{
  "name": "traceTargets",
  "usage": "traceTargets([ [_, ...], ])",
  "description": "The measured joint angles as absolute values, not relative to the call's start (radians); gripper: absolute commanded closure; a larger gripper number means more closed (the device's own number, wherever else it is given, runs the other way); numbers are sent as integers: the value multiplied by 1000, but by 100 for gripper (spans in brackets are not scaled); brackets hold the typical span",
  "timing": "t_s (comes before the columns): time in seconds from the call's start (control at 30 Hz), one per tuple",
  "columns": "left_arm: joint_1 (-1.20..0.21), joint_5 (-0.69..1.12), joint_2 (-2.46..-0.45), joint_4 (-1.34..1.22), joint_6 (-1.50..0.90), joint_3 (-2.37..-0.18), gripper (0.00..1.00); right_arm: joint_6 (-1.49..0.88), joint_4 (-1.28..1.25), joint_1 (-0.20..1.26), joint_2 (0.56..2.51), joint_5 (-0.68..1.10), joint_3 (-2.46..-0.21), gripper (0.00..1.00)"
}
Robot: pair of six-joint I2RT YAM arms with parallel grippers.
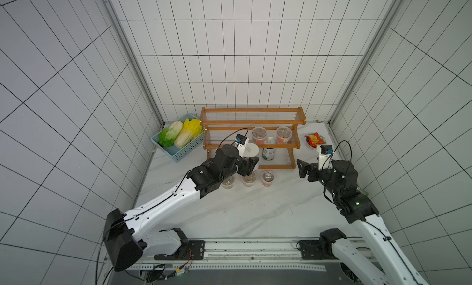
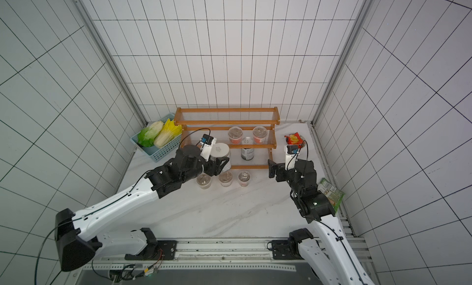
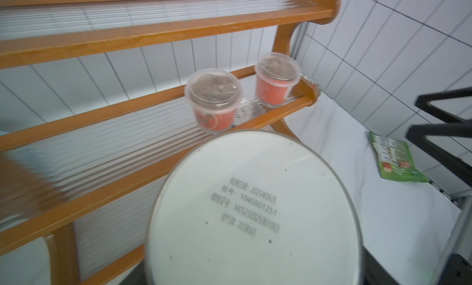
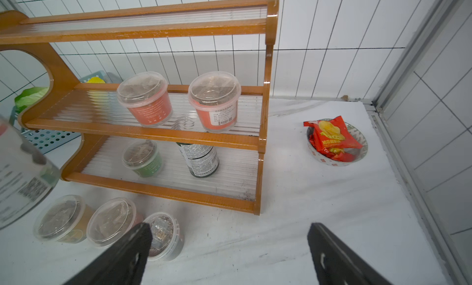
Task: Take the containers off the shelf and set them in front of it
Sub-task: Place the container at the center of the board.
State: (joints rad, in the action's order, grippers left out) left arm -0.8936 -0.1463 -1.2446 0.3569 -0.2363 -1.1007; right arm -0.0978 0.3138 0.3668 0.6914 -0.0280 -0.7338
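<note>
My left gripper (image 1: pixel 249 166) is shut on the tall jar with the white lid (image 1: pixel 251 150) (image 3: pixel 255 207), held just in front of the shelf (image 1: pixel 252 123) (image 4: pixel 143 31) at its left half. Two red cups (image 1: pixel 259 135) (image 1: pixel 283 135) stand on the middle tier. A green cup (image 4: pixel 141 157) and the dark jar (image 1: pixel 269 153) (image 4: pixel 200 158) are on the bottom tier. Three cups (image 1: pixel 227 183) (image 1: pixel 249 180) (image 1: pixel 267 178) sit in a row on the table before the shelf. My right gripper (image 1: pixel 302 168) (image 4: pixel 229 230) hangs open and empty off the shelf's right front corner.
A light blue basket (image 1: pixel 176 156) with two cabbages stands left of the shelf against the wall. A small bowl (image 1: pixel 322 139) of red packets sits right of the shelf. A green packet (image 2: pixel 330 194) lies by the right wall, beside my right arm.
</note>
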Motion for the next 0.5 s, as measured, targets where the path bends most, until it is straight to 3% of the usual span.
traceTargets([
  [0.2, -1062, -189, -1380, 263, -276, -1108, 34, -98, 410, 366, 637, -173, -775, 1],
  [0.5, -1150, -201, -1732, 99, -245, -1230, 33, -93, 476, 359, 554, -322, -821, 1],
])
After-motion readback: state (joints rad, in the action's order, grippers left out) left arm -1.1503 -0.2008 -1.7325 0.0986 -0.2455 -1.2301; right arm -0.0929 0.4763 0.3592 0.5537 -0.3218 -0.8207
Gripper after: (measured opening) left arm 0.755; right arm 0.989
